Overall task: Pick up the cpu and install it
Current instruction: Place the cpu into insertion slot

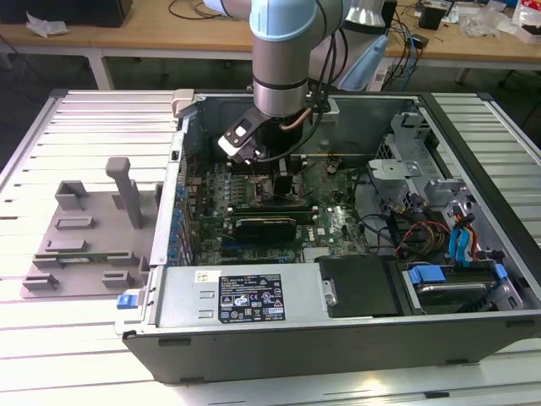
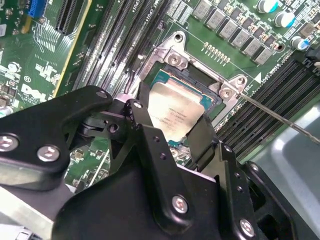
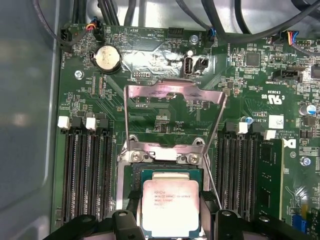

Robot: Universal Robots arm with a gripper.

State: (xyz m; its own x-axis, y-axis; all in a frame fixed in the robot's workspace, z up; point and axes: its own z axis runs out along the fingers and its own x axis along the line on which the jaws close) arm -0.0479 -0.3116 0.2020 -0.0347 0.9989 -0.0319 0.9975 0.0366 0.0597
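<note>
1. Your black two-fingered gripper [image 2: 172, 127] is down inside the open grey metal computer case [image 1: 338, 351], toward its far wall and a little to the exterior view's left of the middle.
2. The small, flat, square cpu [image 3: 170, 207] with the silver-grey metal top is held level over the dark square socket [image 2: 196, 80] on the green motherboard [image 3: 165, 55]. It sits directly under the gripper.
3. The fingers [image 2: 141, 112] are set narrow, one against each of two opposite edges of the cpu, so I judge they are holding it (whether it is fully seated, I cannot tell).
4. The cpu is square, so it has no long axis. In both wrist views its edges run parallel with the socket's sides.
5. The silver hinged retention frame [image 3: 172, 100] lies folded back off the socket, apart from the cpu. Long black memory slots [image 3: 87, 170] flank the socket on both sides.
</note>
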